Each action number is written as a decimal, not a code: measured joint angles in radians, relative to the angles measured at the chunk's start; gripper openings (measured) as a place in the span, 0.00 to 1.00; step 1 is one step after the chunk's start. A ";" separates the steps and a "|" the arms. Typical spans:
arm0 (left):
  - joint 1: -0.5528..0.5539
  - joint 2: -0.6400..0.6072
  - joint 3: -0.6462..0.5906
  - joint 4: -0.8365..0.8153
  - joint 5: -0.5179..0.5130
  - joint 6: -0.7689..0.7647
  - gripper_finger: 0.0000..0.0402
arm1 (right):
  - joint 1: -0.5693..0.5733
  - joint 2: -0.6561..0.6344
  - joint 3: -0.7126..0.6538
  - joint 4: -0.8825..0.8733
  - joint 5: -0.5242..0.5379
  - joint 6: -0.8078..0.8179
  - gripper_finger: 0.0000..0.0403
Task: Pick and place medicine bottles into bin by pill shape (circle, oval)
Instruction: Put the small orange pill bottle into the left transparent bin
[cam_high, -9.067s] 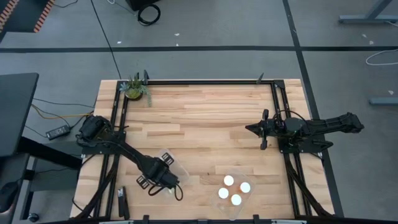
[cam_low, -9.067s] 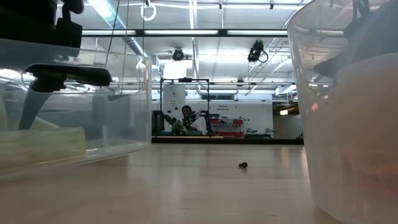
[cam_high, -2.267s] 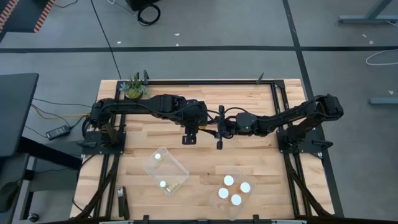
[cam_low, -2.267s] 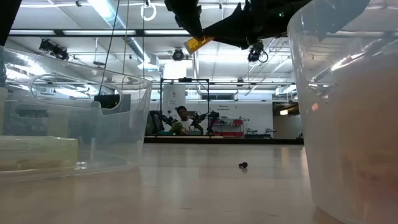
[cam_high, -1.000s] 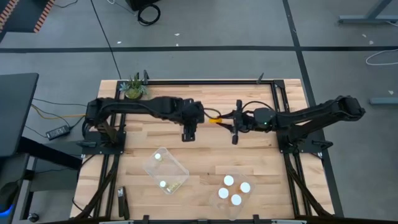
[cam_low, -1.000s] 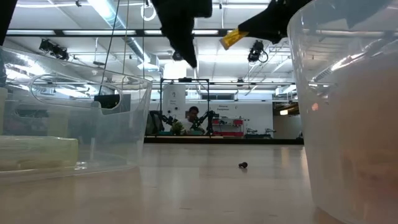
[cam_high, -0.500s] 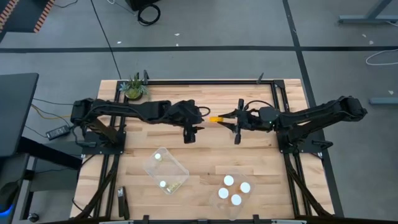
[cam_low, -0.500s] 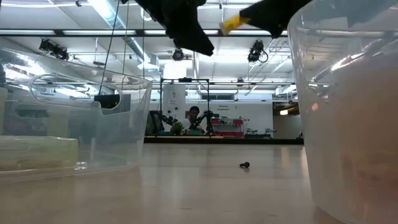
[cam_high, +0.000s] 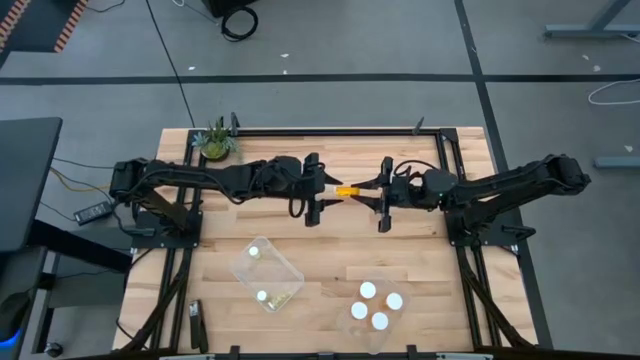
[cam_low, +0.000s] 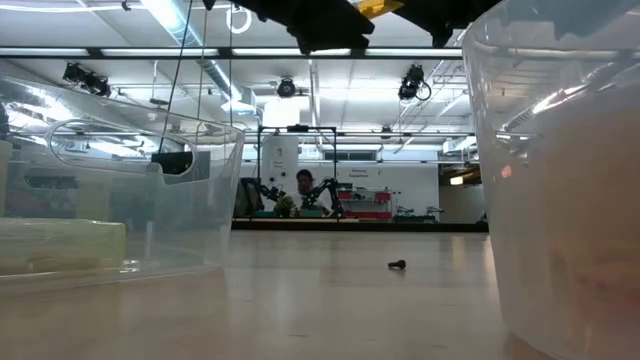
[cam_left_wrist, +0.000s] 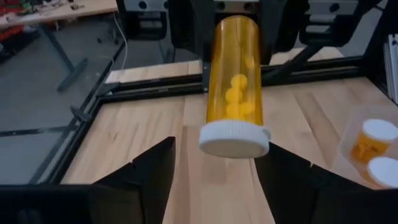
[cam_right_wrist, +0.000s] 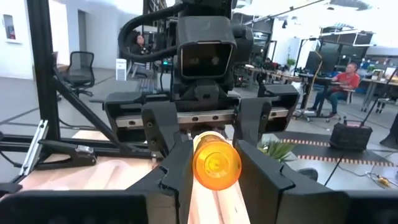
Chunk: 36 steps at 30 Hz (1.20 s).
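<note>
Above mid-bench (cam_high: 330, 250), the right claw (cam_high: 372, 193) is grasping one bottle (cam_high: 346, 190) by its base while the released left claw (cam_high: 320, 189) is straddling its cap; six bottles are sitting binned: two in the left tub (cam_high: 282, 262), four in the right tub (cam_high: 355, 325).

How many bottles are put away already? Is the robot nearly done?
Done: two bottles are in the left tub, and four more bottles are in the right tub. In hand: the right pincer holds one bottle above mid-table, its cap between the open left pincer. Left: that bottle needs a tub. No loose bottles show.
</note>
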 joint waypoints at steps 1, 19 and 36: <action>0.000 0.000 0.000 0.007 0.000 0.002 0.57 | 0.000 0.000 0.000 0.004 0.000 -0.001 0.30; 0.000 0.000 0.000 0.220 0.059 0.026 0.45 | 0.000 0.000 0.000 0.110 0.000 -0.051 0.30; 0.001 -0.003 0.000 0.324 0.065 0.049 0.36 | 0.034 -0.051 0.000 0.129 0.028 -0.113 0.30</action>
